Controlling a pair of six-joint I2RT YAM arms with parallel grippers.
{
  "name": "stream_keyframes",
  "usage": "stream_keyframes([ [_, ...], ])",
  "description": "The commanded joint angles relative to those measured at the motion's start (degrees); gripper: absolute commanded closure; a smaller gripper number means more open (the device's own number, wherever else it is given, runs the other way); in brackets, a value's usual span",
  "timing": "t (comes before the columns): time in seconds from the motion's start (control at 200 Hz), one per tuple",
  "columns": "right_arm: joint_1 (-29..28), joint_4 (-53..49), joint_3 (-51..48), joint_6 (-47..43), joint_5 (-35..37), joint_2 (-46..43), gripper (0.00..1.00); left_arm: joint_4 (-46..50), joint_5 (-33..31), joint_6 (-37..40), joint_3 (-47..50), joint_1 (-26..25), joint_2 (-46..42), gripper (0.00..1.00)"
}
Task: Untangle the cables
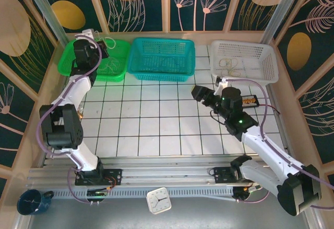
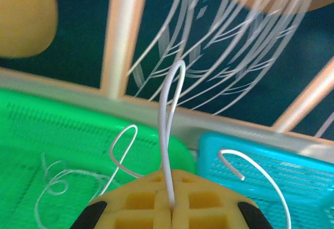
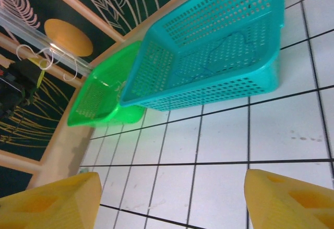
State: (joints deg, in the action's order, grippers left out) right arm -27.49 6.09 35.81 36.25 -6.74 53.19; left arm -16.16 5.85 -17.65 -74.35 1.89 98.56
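My left gripper (image 2: 172,187) is shut on a thin white cable (image 2: 166,109), which loops up from between the yellow fingers and trails off to both sides. It hangs over the green basket (image 1: 112,64) at the back left, where my left gripper (image 1: 102,45) is held high. A pale, curly wire (image 2: 55,179) lies in the green basket (image 2: 31,135). Another thin wire (image 1: 228,62) rests in the white basket (image 1: 261,64). My right gripper (image 1: 199,91) hovers over the tiles right of centre; my right gripper (image 3: 172,203) stands open with nothing between its fingers.
A teal basket (image 1: 162,59) stands between the green and white ones, with a thin dark line (image 3: 224,51) on its floor. A small black box (image 1: 249,100) lies beside the right arm. A clock (image 1: 158,200) and a blue mug (image 1: 32,201) sit by the near rail.
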Motion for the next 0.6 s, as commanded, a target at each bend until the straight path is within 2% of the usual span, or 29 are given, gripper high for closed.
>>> stream_keyframes([
  [0.0,0.9,-3.9,-0.6,-2.7,2.9,-2.2,0.27,1.2,-1.8,-1.5,-2.3,2.5,3.8,1.00],
  [0.105,1.2,-5.5,-0.3,-3.5,3.6,-3.1,0.27,3.7,-0.5,-1.9,-4.1,4.0,6.6,0.99],
  [0.145,1.4,-6.0,-0.1,-3.7,3.7,-3.3,0.27,4.2,0.0,-1.6,-4.5,4.3,7.0,0.79],
  [0.175,1.5,-6.2,0.0,-4.0,3.9,-3.4,0.27,4.6,0.2,-1.3,-4.7,4.4,7.1,0.56],
  [0.215,1.5,-6.5,0.0,-4.2,4.1,-3.6,0.27,5.0,-0.1,-1.0,-5.0,4.4,7.1,0.33],
  [0.255,1.6,-6.5,0.0,-4.3,4.1,-3.6,0.26,5.3,-0.3,-0.8,-5.1,4.5,7.0,0.17],
  [0.315,1.8,-6.5,-0.1,-4.5,4.3,-3.6,0.25,5.6,-0.2,-0.4,-5.3,4.5,6.5,0.05],
  [0.35,1.8,-6.5,-0.1,-4.5,4.3,-3.6,0.25,6.0,0.0,-0.2,-5.5,4.5,6.2,0.01],
  [0.505,2.0,-6.1,0.4,-5.3,3.5,-3.6,0.22,6.1,2.3,0.7,-5.0,4.5,4.5,0.01],
  [0.565,2.0,-6.4,0.8,-6.0,3.8,-3.6,0.17,5.7,3.0,0.7,-4.2,4.5,3.1,0.01],
  [0.595,2.0,-6.9,1.1,-6.4,4.6,-3.5,0.12,5.4,3.6,0.4,-3.6,4.5,2.2,0.01],
])
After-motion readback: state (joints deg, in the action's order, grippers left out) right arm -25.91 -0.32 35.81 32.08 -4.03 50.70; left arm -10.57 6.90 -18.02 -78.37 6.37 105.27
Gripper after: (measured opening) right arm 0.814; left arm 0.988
